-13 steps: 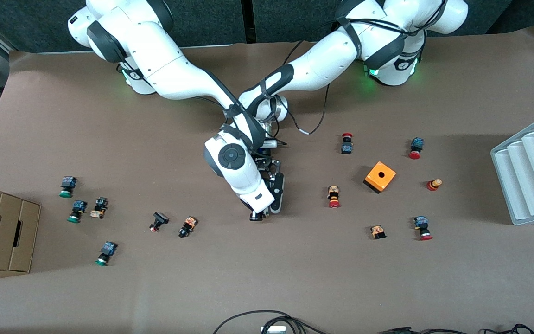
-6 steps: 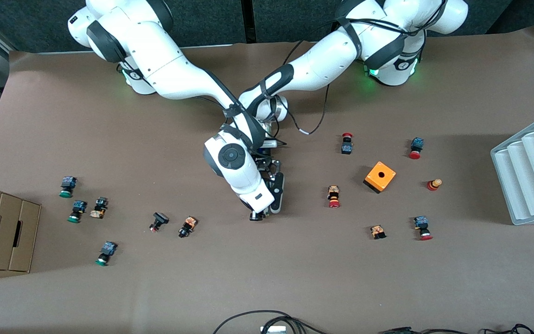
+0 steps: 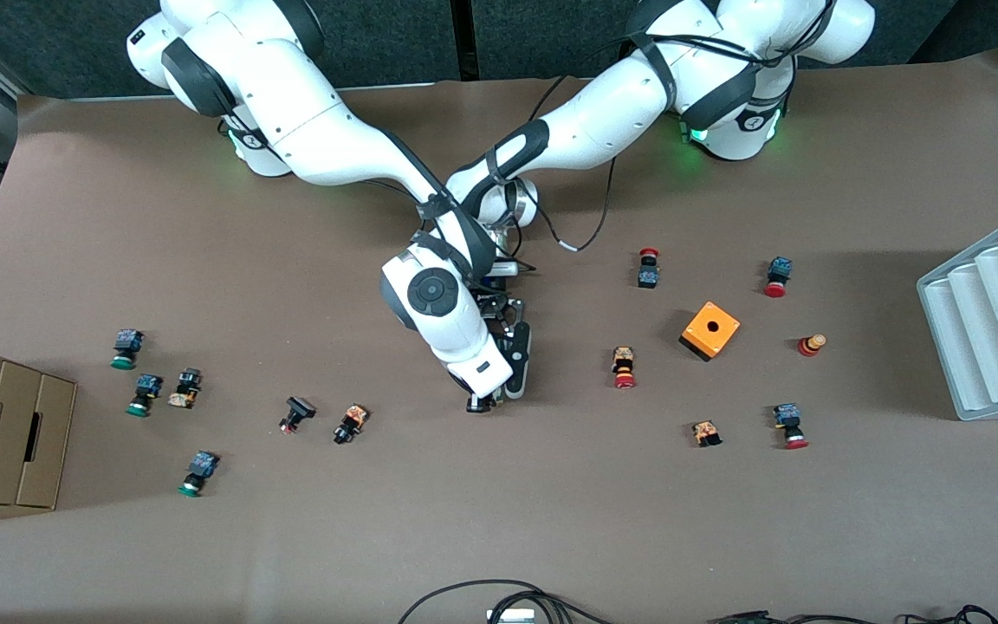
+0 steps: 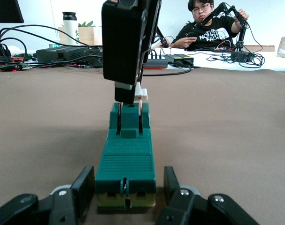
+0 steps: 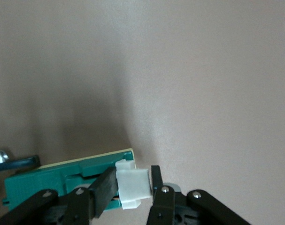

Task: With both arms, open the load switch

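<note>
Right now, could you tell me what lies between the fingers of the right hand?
The white piece at the end of the load switch sits between the right hand's fingers, pinched there, as the right wrist view shows.

High front camera; both wrist cameras close on the load switch (image 4: 126, 161).

- You have an orange cube (image 3: 710, 330) with a hole in its top lying toward the left arm's end.
- You see red-capped push buttons (image 3: 625, 367) around it.
- Green-capped push buttons (image 3: 142, 394) lie near the cardboard box (image 3: 5, 434).
- A grey ribbed tray (image 3: 994, 316) sits at the table's edge.
</note>
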{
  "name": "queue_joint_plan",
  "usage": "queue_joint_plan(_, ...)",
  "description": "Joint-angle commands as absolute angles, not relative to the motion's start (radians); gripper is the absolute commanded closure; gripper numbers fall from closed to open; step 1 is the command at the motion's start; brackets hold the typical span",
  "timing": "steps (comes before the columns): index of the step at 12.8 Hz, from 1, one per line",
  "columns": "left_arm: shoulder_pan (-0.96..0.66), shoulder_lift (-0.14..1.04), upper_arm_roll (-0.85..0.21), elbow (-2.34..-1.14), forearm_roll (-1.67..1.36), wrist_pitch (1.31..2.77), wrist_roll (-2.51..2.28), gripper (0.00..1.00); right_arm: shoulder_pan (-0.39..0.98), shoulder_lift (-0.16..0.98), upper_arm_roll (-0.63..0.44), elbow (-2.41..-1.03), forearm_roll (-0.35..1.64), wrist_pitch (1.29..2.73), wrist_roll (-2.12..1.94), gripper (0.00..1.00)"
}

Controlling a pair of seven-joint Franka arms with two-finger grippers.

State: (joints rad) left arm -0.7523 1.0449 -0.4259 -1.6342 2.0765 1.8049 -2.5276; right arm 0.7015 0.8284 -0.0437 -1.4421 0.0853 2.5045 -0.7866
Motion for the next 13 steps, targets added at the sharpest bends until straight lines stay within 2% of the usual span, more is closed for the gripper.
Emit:
queue_joint_plan(1,-0.752,1.058,-0.423,-1.631,2.086,1.796,-2.548,0.33,0.709,0.793,-0.051,-1.483,0.104,2.494,-0.787,0.63)
queue_joint_plan(13,-0.753,1.060,-0.423,-1.631,2.086,1.796,-2.548,0.33,0.712,0.756,-0.049,-1.523,0.104,2.474,-0.787,0.63)
